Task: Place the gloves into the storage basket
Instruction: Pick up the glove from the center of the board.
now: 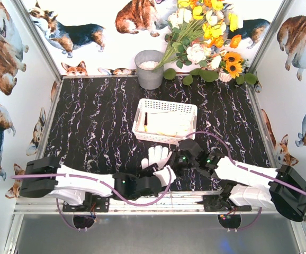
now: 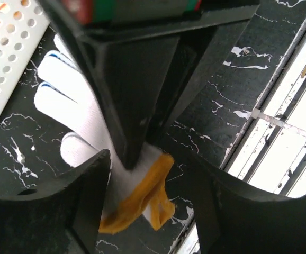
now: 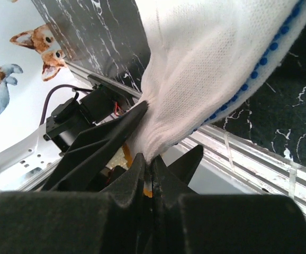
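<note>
The white lattice-sided plastic basket [image 1: 169,102] stands on a black marble-patterned counter [image 1: 95,127] veined with white. In front of the basket, the cream-white knitted glove [image 1: 157,156] has blue dots and an orange-yellow cuff. Behind the basket are a grey round metal bucket [image 1: 149,71] and yellow, white and orange flowers [image 1: 206,26].

Right tool [image 3: 151,161] tight on bunched, blue-dotted white glove [image 3: 211,69]

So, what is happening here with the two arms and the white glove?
The right gripper is shut on a white glove near its orange cuff, just in front of the storage basket. The left gripper stands open around the same cuff. Other gloves already lie in the basket.
</note>
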You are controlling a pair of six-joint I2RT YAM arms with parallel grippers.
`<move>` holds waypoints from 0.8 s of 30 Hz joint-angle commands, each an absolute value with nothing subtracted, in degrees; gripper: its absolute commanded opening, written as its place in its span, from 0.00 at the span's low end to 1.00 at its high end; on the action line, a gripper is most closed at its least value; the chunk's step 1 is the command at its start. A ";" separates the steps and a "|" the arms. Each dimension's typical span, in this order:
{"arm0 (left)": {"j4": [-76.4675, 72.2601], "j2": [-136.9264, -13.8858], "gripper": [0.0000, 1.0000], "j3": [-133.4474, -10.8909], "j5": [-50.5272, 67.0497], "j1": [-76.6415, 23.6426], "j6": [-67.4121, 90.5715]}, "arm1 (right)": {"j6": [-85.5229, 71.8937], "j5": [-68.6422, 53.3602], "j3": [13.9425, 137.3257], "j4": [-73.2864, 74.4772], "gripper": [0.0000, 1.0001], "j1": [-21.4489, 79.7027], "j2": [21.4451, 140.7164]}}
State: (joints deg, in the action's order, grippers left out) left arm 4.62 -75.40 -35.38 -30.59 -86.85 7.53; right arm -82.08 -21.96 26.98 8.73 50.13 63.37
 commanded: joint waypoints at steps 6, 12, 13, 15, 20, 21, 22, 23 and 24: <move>2.00 -80.88 0.37 -37.15 -25.55 -86.06 6.37 | -83.49 -25.19 28.63 2.90 0.00 49.46 63.18; 2.96 -81.25 0.05 -36.97 -26.37 -85.96 7.71 | -83.20 -25.05 27.98 3.00 0.00 48.34 62.35; 3.39 -81.10 0.00 -37.14 -26.69 -85.91 7.93 | -83.09 -24.96 27.85 3.37 0.00 47.86 61.95; 4.08 -80.17 0.00 -37.13 -26.84 -85.52 8.37 | -83.07 -23.94 27.09 4.17 0.09 47.01 60.50; 4.01 -76.11 0.00 -35.17 -23.88 -82.51 10.00 | -82.74 -17.29 24.59 8.09 0.61 45.70 52.37; 3.96 -75.29 0.00 -34.89 -23.18 -82.04 10.16 | -82.82 -16.29 24.08 8.89 0.69 45.44 50.79; 4.02 -74.67 0.00 -34.70 -22.90 -81.89 10.19 | -82.85 -15.44 23.55 9.69 0.75 45.10 49.45; 4.29 -74.14 0.00 -34.64 -22.86 -81.76 10.19 | -83.05 -14.75 23.14 10.49 0.80 44.76 48.16; 4.68 -73.77 0.00 -34.63 -22.85 -81.62 10.15 | -83.29 -14.09 22.59 11.19 0.82 44.59 47.13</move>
State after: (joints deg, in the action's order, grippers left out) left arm 4.60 -76.18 -35.20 -24.80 -82.48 9.08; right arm -83.02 -19.03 24.10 10.02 45.45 51.18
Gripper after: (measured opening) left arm 0.057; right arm 0.773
